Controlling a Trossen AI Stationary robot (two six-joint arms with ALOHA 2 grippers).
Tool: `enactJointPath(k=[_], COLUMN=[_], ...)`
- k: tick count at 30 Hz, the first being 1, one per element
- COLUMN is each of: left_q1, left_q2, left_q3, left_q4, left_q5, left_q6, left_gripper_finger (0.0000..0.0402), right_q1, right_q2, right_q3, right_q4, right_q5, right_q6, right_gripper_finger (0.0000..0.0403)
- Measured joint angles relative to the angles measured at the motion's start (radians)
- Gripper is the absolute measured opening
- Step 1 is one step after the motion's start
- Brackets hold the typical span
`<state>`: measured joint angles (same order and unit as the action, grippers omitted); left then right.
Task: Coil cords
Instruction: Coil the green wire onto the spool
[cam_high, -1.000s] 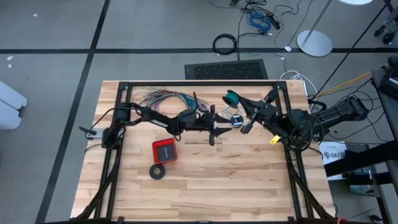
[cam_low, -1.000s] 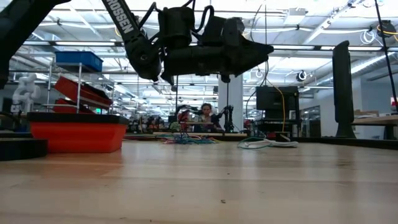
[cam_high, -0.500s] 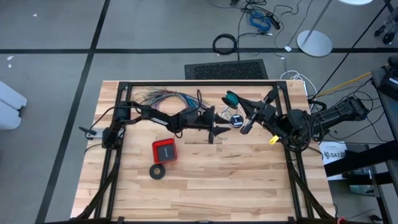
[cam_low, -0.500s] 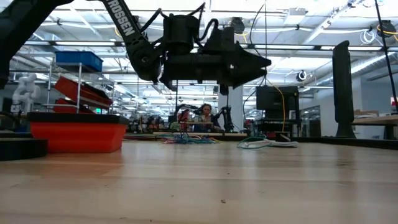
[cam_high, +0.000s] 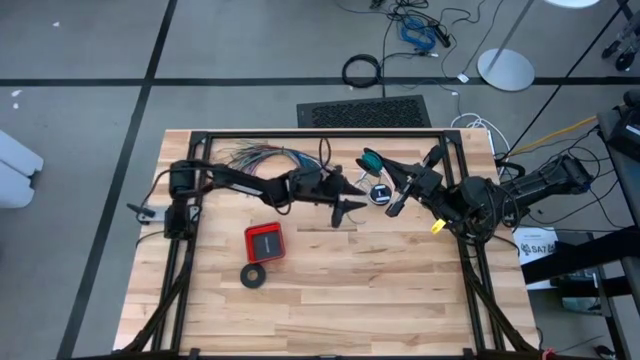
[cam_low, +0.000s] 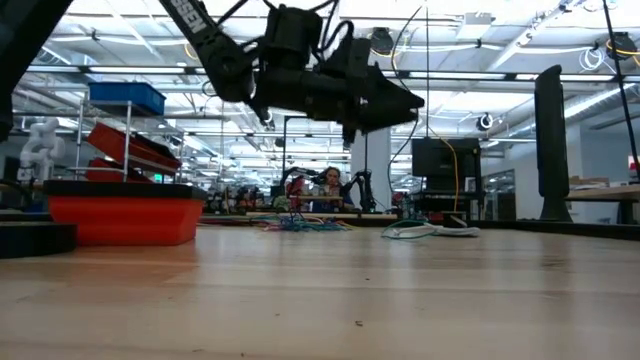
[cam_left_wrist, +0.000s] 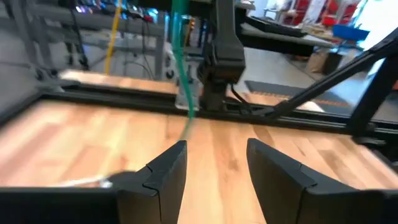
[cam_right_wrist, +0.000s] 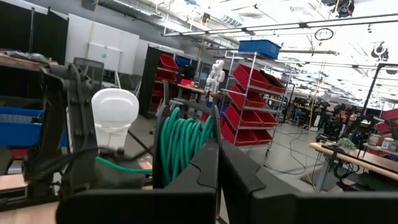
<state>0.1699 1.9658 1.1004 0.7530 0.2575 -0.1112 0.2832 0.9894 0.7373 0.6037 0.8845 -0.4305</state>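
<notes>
Overhead first: my left gripper (cam_high: 352, 205) is stretched out over the middle of the wooden table (cam_high: 400, 290), raised off the boards, its fingers parted and holding nothing. My right gripper (cam_high: 386, 163) reaches in from the right side toward the far edge, jaws fully closed, with the teal-green wire (cam_high: 371, 158) wound in a small coil at its fingertips. Between the two grippers lies the small black round piece (cam_high: 379, 194) of the white cord; the cord itself is too thin for me to trace here. A fanned bundle of coloured wires (cam_high: 262, 157) sits at the far left, and a red box (cam_high: 265, 242) and a black ring (cam_high: 253, 275) rest nearer the front.

Table-level camera: I see the left gripper (cam_low: 405, 102) hanging well above the surface, pointing right. The red box (cam_low: 123, 218) stands at the left, and a pale cord (cam_low: 425, 230) lies on the far part of the table beside the coloured wires (cam_low: 300, 224).

Left wrist camera: my two dark fingers (cam_left_wrist: 165, 174) stand apart with bare wood between them. Ahead, a strand of teal-green wire (cam_left_wrist: 182, 68) hangs down in front of the black frame.

Right wrist camera: the fingers (cam_right_wrist: 205, 171) are pressed together, and the teal-green coil (cam_right_wrist: 180, 142) stands upright just behind them. Whether they actually pinch the wire I cannot tell.
</notes>
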Motion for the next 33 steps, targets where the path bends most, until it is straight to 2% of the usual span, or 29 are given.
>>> enactJointPath(k=[8, 15, 18, 24, 33], left_q1=[0.000, 0.000, 0.000, -0.001, -0.006], left_q2=[-0.082, -0.083, -0.083, -0.083, -0.083], left_q3=[0.000, 0.000, 0.000, 0.000, 0.000], left_q4=[-0.125, -0.131, -0.124, -0.077, -0.059], left_q5=[-0.081, -0.109, -0.113, -0.098, -0.083], left_q6=[0.124, 0.156, 0.177, 0.185, 0.196], left_gripper_finger=[0.0175, 0.0174, 0.0155, 0.0088, 0.0071], right_q1=[0.000, 0.000, 0.000, 0.000, 0.000], right_q2=[0.000, 0.000, 0.000, 0.000, 0.000], right_q3=[0.000, 0.000, 0.000, 0.000, 0.000], right_q4=[-0.004, -0.004, -0.004, -0.004, -0.004], right_q5=[0.000, 0.000, 0.000, 0.000, 0.000], right_q6=[-0.005, -0.018, -0.018, -0.024, -0.026], right_gripper_finger=[0.0000, 0.0000, 0.0000, 0.0000, 0.0000])
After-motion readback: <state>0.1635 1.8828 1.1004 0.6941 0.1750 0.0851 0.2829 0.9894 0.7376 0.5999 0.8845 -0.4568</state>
